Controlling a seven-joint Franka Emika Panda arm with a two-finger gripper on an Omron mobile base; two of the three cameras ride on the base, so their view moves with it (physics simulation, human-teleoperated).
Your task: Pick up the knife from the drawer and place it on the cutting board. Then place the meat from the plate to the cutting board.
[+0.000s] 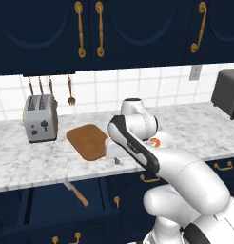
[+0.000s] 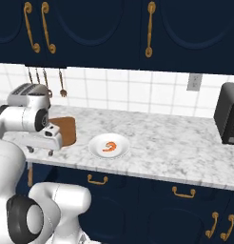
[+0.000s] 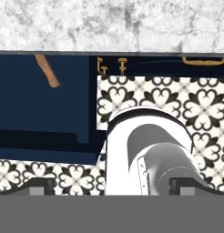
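The drawer stands pulled out below the counter, and the knife lies in it with its brown handle toward the front. The hand view shows the handle of the knife inside the navy drawer. My gripper hangs open and empty over the counter's front edge, just right of the drawer, near the cutting board. Its fingertips stand wide apart. From the right, the gripper sits beside the cutting board. The meat lies on the white plate.
A silver toaster stands left of the board, with brass-handled utensils hanging on the tiled wall behind it. A black appliance sits at the counter's right end. Upper cabinets hang overhead. Patterned floor lies below.
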